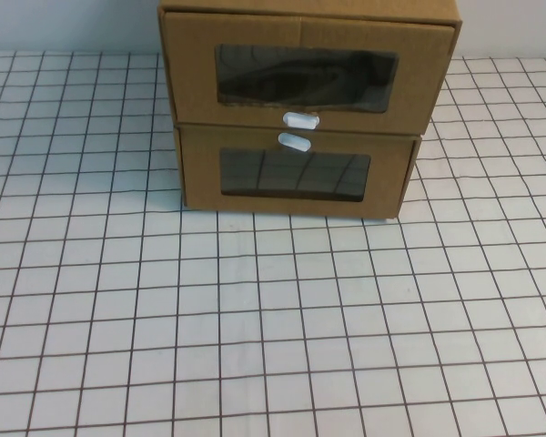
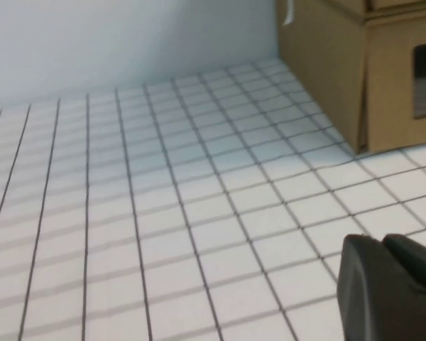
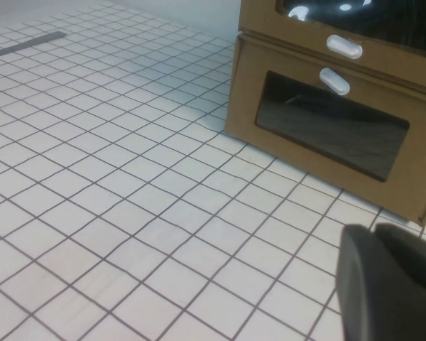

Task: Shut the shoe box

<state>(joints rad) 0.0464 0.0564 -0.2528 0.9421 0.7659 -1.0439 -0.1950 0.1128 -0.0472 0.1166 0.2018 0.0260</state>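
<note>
Right gripper [image 3: 394,284]: dark fingers only, low corner of the right wrist view; in the high view just a dark sliver at the 5 o'clock corner of the desk. Fingers shown, closed together; holds nothing that can be seen. Left gripper [image 2: 390,288]: dark fingers at the near edge of the left wrist view, absent from the high view; likewise closed. Both well apart from the load. Desk [image 1: 255,319]: white, dark grid lines, bare between grippers and boxes. Shoe box [image 1: 300,86]: upper unit of a two-high stack, at 12 o'clock on the desk, approx centred; lies ahead of both grippers, toward 11 o'clock from the right one. Long axis runs 9-to-3 across the desk; front faces 6 o'clock, so the closing push should run toward 12. Looks: brown corrugated card, wide clear window w/ dark contents behind it, small white pull tab [image 1: 301,119] below the window. Front appears to overhang the unit under it, i.e. drawer seems part-open (judgement). Lower box [image 1: 296,177]: similar card, window, white tab above the window; touching the upper unit from beneath. Nearer arm: cannot tell for sure; right wrist view faces the fronts, left sees mainly a side wall, which favours the right.
</note>
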